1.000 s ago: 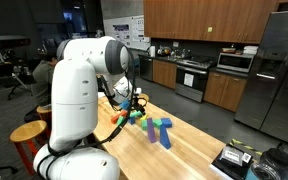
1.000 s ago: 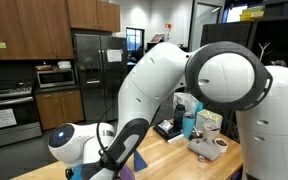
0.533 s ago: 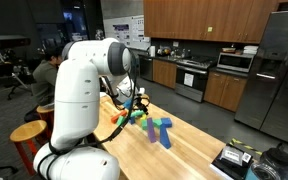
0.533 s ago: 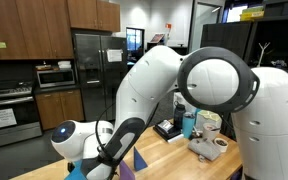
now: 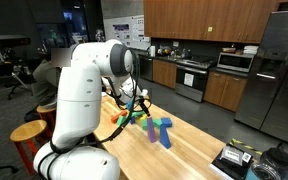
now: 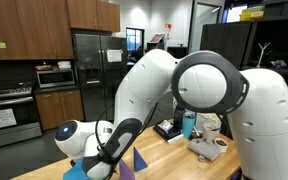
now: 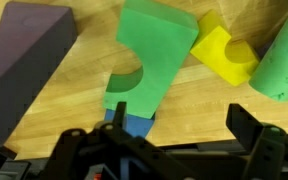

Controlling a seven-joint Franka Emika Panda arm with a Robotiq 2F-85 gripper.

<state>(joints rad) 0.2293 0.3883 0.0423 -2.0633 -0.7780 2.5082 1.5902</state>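
The gripper (image 7: 169,150) hovers with jaws spread and empty. The green arch block (image 7: 154,55) at twelve o'clock is not yet gripped. A yellow block (image 7: 224,50) lies at one o'clock and a purple block (image 7: 24,70) at ten.

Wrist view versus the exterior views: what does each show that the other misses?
Only the wrist view tells the shapes apart: a green arch block below the open gripper, a purple block, a yellow block, a green cylinder. Only the exterior views: the white arm, cabinets, fridge. Both: the wooden table and the cluster of coloured blocks.
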